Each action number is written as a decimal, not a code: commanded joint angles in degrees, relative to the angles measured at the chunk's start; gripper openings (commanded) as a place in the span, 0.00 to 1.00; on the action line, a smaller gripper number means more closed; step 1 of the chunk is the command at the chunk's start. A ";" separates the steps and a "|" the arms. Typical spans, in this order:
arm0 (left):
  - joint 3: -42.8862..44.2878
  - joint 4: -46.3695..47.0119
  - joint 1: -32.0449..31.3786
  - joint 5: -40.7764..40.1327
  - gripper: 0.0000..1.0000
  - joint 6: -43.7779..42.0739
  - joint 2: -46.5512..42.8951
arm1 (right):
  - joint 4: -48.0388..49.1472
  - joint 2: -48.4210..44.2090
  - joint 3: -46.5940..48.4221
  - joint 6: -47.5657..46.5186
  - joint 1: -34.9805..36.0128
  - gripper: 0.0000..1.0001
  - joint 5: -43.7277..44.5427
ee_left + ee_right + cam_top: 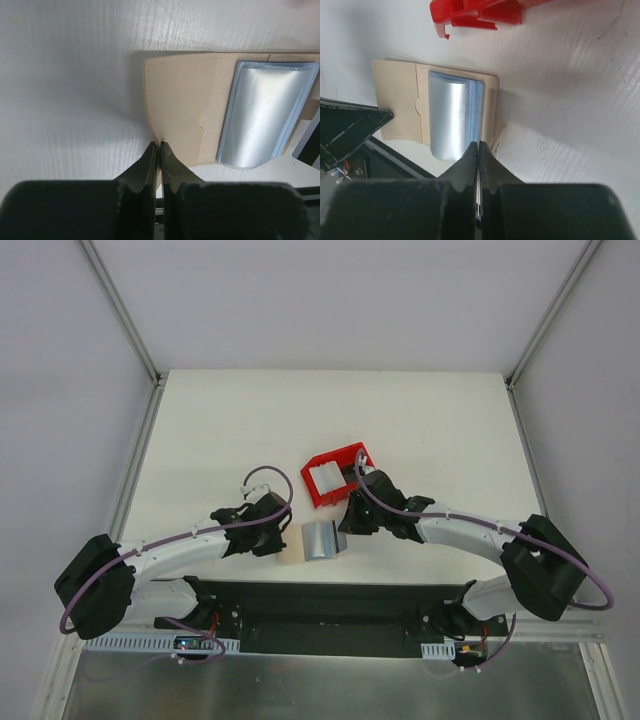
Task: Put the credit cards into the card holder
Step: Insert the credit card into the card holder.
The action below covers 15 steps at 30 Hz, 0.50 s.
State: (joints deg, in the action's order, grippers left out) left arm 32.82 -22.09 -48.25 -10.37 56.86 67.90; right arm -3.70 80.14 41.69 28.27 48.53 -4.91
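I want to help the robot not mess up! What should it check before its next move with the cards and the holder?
1. Card holder open and lying flat on the table: ok.
2. Pale blue sleeves facing up and uncovered: ok.
3. Cards ready to pick: a whitish card shows in the red bin: ok.
4. A hand open to grab a card: not ok. The left hand and the right hand are both shut.
5. Hands pinching the holder's edges or only touching them: cannot tell.
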 commanded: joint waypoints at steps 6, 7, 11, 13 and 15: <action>-0.74 0.11 0.44 1.23 0.00 0.88 -0.22 | 5.81 3.09 -0.12 2.32 0.25 0.00 -0.46; -0.65 0.11 0.44 1.23 0.00 0.80 -0.31 | 5.64 3.27 -0.21 2.40 0.16 0.00 -0.37; -0.74 0.20 0.52 0.97 0.00 0.62 -0.31 | 4.15 3.36 -0.21 2.05 0.25 0.00 0.86; -0.83 0.11 0.44 1.05 0.00 0.62 -0.40 | 3.97 3.27 -0.29 1.96 0.25 0.00 1.30; -0.83 0.11 0.52 1.14 0.00 0.62 -0.22 | 3.97 3.71 -0.21 1.87 0.16 0.00 0.87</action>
State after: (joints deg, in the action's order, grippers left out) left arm 32.71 -21.74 -48.25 -10.28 57.10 67.88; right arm -0.23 83.33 41.43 29.78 48.53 -4.89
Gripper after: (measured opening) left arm 0.008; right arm 0.009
